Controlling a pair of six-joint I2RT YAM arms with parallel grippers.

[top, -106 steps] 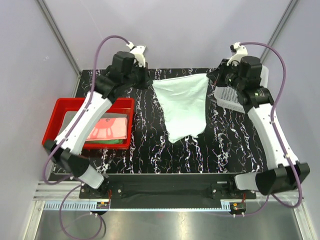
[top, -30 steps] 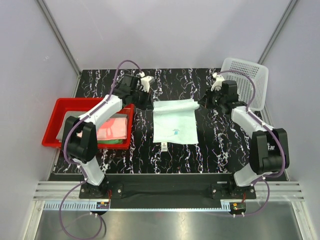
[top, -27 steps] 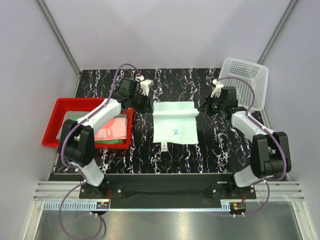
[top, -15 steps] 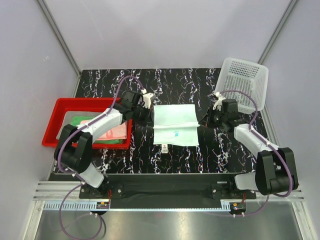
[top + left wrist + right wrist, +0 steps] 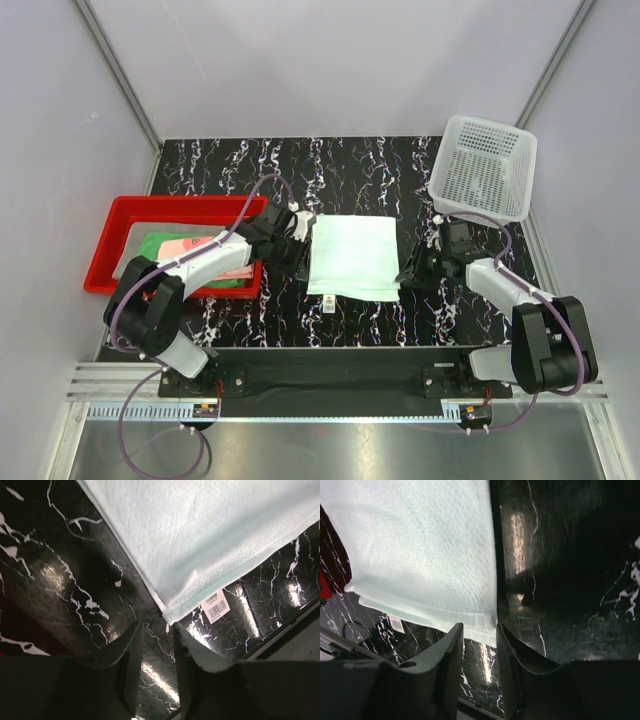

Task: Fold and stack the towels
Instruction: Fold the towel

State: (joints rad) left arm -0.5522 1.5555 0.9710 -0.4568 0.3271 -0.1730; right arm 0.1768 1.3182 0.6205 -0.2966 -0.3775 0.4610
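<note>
Now the left gripper (image 5: 156, 625) stands narrowly parted and empty, with the folded mint towel (image 5: 200, 530) just ahead of its tips. The right gripper (image 5: 479, 627) stands the same at the opposite near corner. Around them spreads the glossy marbled counter (image 5: 50, 570). For the next fold, pinch both nubbly terry layers at the hem and lift evenly, since soft cloth sags.

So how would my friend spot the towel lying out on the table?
Find the black marbled table, then look in its middle, between the red tray and the white basket. The pale mint towel lies there folded flat. Unlike the pink towel in the tray, it lies alone, with a white barcode tag at its near edge.
</note>
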